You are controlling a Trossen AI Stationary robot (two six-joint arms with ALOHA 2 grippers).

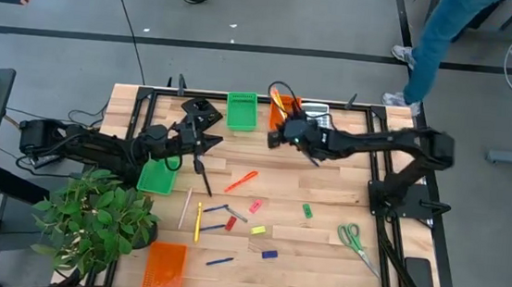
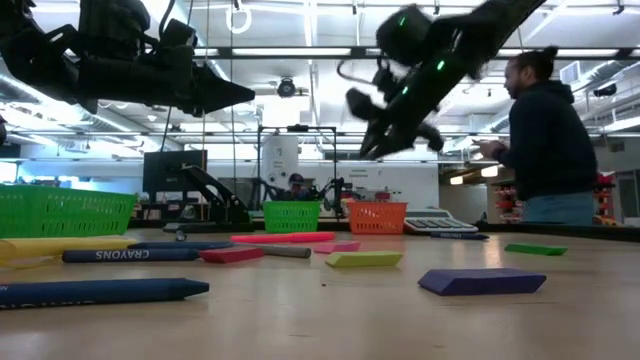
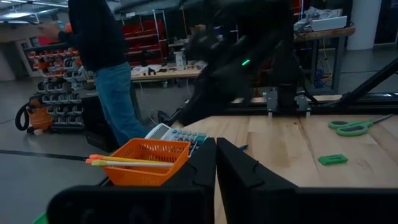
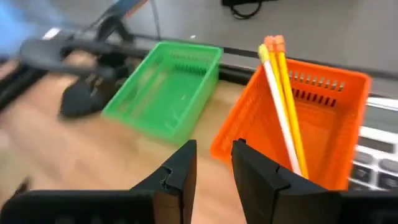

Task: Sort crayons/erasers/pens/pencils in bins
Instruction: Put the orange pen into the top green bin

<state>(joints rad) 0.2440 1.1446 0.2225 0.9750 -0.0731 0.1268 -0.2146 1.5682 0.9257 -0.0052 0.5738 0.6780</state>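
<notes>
1. High view: our right gripper hovers over the orange plastic bin at the table's 12 o'clock edge; loose sticks and erasers lie mid-table around 6. The left gripper hangs beside the near green bin.
2. Low view: both grippers ride high above the table.
3. Left wrist: fingers clenched, nothing held.
4. Right wrist: jaws slightly parted, empty; yellow pencils lean out of the bin. We'd guess an arm brushing them could tip them out.
</notes>
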